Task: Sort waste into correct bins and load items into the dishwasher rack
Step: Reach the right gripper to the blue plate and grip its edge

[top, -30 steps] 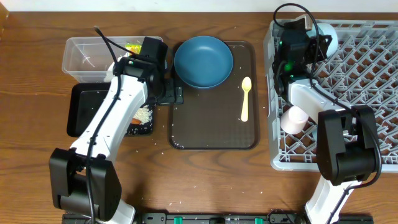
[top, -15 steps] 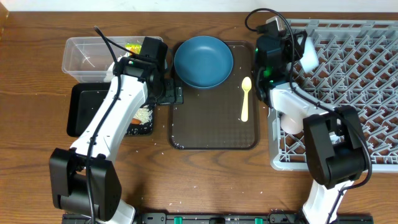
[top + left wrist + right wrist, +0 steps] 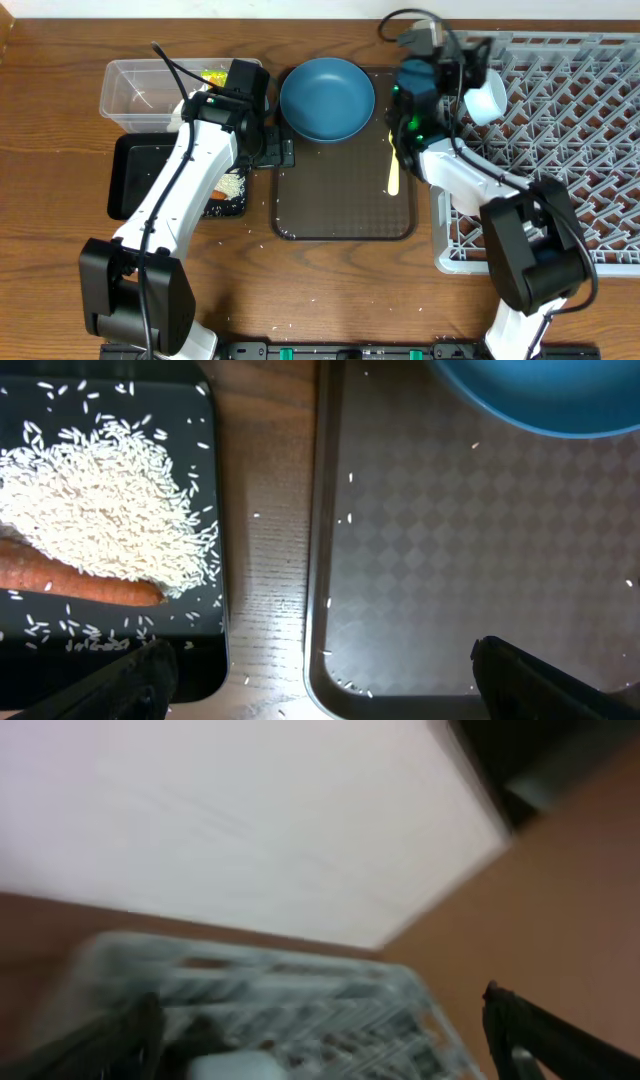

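The tub point(image 3: 135, 92) stood far left with a wrapper point(image 3: 213, 75) in it, and the shallow tray point(image 3: 130, 180) lay just before it, holding a rice heap point(image 3: 100, 510) with the carrot stick point(image 3: 80, 582) touching its edge. Right of both lay the serving tray point(image 3: 340, 200), the plate point(image 3: 327, 98) on its far end and the spoon point(image 3: 393, 175) near its right edge; the rack point(image 3: 570, 150) stood rightmost.

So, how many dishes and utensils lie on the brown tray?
2: a dark blue plate at its far end and a yellow spoon by its right edge, partly under the right arm, which may hide more.
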`<state>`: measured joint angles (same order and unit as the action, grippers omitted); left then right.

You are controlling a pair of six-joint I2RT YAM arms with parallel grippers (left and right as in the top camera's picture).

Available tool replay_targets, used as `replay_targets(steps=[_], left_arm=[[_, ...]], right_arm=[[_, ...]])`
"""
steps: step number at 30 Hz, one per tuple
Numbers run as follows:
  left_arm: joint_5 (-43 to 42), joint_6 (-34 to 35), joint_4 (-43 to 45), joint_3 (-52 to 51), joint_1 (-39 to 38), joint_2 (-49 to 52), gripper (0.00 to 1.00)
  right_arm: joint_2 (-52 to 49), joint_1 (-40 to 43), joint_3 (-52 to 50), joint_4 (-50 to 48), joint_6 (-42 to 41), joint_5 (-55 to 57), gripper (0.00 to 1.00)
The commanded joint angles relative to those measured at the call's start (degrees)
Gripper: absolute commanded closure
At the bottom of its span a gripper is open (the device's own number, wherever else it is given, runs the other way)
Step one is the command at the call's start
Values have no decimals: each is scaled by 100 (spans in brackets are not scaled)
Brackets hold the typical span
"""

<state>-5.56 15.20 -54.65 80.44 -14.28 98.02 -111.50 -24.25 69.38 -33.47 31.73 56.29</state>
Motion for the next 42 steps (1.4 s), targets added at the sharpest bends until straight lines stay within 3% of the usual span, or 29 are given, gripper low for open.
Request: replay_targets(steps=[1, 5, 14, 22, 29, 37, 42], left_arm=[[70, -7, -13, 131, 24, -114, 3], [70, -7, -11, 131, 24, -114, 3], [70, -7, -13, 131, 24, -114, 3], [70, -7, -13, 131, 24, -114, 3], [70, -7, -13, 131, 24, -114, 3], [70, -7, -13, 131, 24, -114, 3], [70, -7, -13, 131, 24, -114, 3]], right_arm=[[426, -116, 26, 800, -1672, -1749, 1], [811, -33, 28, 1685, -3528, -2640, 1], [1137, -225, 435, 3923, -5462, -5283, 1], [1064, -256, 208, 4164, -6686, -5095, 2], [363, -223, 168, 4054, -7678, -4564, 19], [-343, -223, 168, 3910, -7851, -4802, 39], [-494, -195, 168, 3853, -7908, -4878, 59]])
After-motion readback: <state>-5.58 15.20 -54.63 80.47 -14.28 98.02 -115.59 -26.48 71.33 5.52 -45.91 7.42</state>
